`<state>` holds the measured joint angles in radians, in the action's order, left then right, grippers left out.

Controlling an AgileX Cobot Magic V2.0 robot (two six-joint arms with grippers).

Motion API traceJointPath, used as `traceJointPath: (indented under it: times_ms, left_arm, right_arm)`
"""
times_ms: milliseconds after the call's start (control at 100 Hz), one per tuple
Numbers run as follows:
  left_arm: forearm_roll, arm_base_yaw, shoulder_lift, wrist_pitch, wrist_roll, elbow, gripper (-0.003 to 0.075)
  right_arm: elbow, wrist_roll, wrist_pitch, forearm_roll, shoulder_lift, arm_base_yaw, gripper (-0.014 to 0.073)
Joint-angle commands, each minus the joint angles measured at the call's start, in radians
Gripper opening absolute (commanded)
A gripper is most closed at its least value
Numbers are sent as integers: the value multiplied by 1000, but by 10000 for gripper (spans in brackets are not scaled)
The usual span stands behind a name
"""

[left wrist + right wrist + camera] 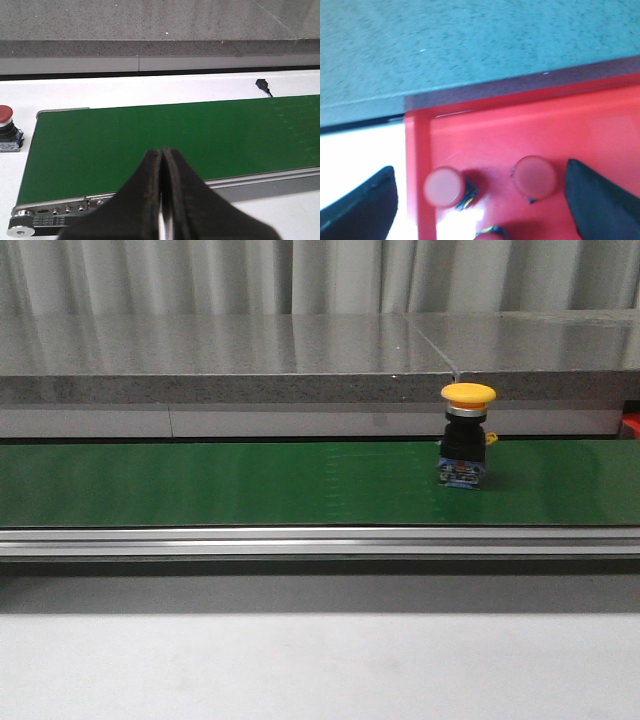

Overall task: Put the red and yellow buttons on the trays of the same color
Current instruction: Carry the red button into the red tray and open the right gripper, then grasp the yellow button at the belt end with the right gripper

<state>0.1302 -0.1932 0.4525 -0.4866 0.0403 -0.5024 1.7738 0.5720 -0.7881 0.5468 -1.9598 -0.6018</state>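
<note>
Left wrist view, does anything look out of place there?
Yes: a red button stands on the white table off the end of the green conveyor belt, not in any tray. The left end effector is shut and holds nothing.

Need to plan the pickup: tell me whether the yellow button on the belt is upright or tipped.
Upright: the yellow button stands on its base on the green belt, cap on top.

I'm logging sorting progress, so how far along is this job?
Done: at least two red buttons sit in the red tray, under the open right hand. In hand: nothing; the left hand is shut and empty. Left: the yellow button on the green belt and a red button beside its end.
</note>
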Motion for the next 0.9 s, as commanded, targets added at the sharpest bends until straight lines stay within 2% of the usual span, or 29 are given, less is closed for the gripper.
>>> traceJointPath:
  times_ms: [0, 280, 560, 700, 890]
  left_arm:
    - [12, -9, 5, 70, -2, -26, -19]
    - [12, -9, 5, 70, -2, -26, -19]
    - [12, -9, 5, 70, -2, -26, -19]
    - [12, -9, 5, 70, -2, -26, -19]
    - [12, -9, 5, 70, -2, -26, -19]
  right_arm:
    - [-9, 40, -9, 27, 105, 17, 665]
    - [-329, 85, 16, 29, 311, 93, 665]
    - [-642, 85, 106, 31, 512, 213, 665]
    - [-713, 85, 78, 31, 568, 281, 665]
    - [-726, 85, -42, 13, 585, 367, 665]
